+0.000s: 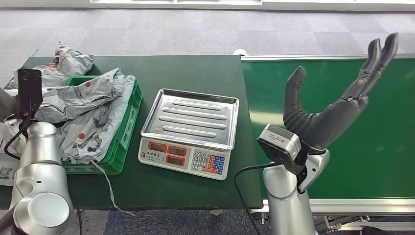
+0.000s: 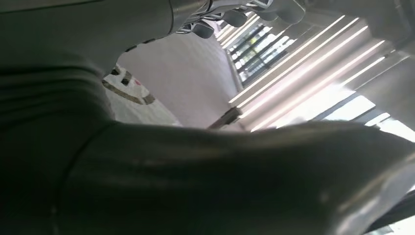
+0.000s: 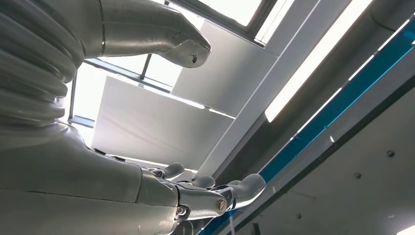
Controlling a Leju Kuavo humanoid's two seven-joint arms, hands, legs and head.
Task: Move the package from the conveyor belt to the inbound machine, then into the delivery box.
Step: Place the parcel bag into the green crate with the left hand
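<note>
The green conveyor belt (image 1: 381,147) runs along the right side. My right hand (image 1: 333,107) is raised above it, palm up, fingers spread and holding nothing; the right wrist view shows the same hand (image 3: 73,161) against the ceiling, thumb and fingers (image 3: 235,188) well apart. The inbound machine, a scale with a steel tray (image 1: 188,117), stands mid-table. The green delivery box (image 1: 125,132) at the left holds several crumpled grey packages (image 1: 88,98). My left arm (image 1: 36,166) rises beside the box. My left hand (image 2: 195,176) is a dark blur close to the lens, its grip unclear.
The dark green table (image 1: 195,73) carries the scale and the box. Another grey package (image 1: 63,61) lies behind the box. A loose strip (image 1: 110,188) trails off the table's front edge. A patch of pale printed wrapping (image 2: 127,90) shows past my left hand.
</note>
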